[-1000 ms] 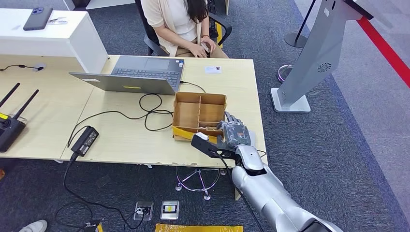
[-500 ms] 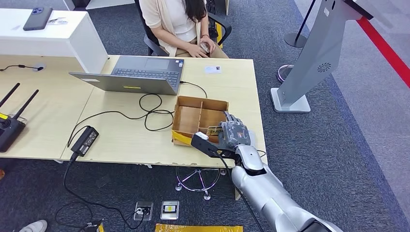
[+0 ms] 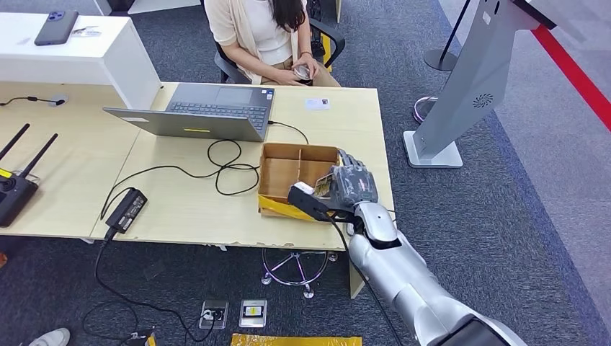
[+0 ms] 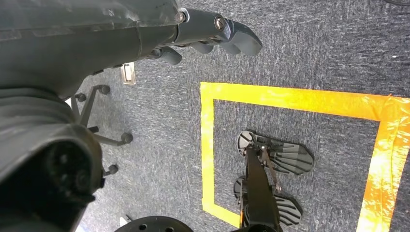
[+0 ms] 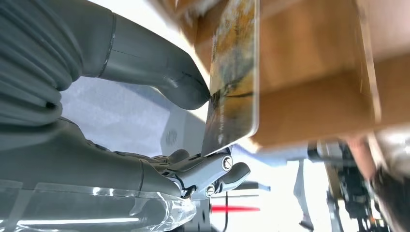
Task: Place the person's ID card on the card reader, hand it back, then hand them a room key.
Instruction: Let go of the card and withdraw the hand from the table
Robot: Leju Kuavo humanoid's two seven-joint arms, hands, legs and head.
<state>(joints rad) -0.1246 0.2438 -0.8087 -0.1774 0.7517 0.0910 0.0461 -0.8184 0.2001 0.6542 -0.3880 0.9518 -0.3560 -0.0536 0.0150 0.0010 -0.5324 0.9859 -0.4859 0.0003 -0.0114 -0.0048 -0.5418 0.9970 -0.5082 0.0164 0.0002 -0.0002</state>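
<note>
Right hand (image 3: 351, 186): pinches a room key (image 5: 232, 77) between thumb and fingers, just over the near right compartment of the cardboard box (image 3: 284, 169); card's printed face visible in the head view
Left hand (image 4: 212, 34): hangs over grey carpet and a yellow tape square (image 4: 290, 96); fingers curled in, holding nothing
Table (image 3: 180, 209): box near the right edge; laptop (image 3: 198, 112) behind with cables; small white card (image 3: 317, 104) at the far edge
Person (image 3: 266, 32): seated beyond the table, hands together in lap
</note>
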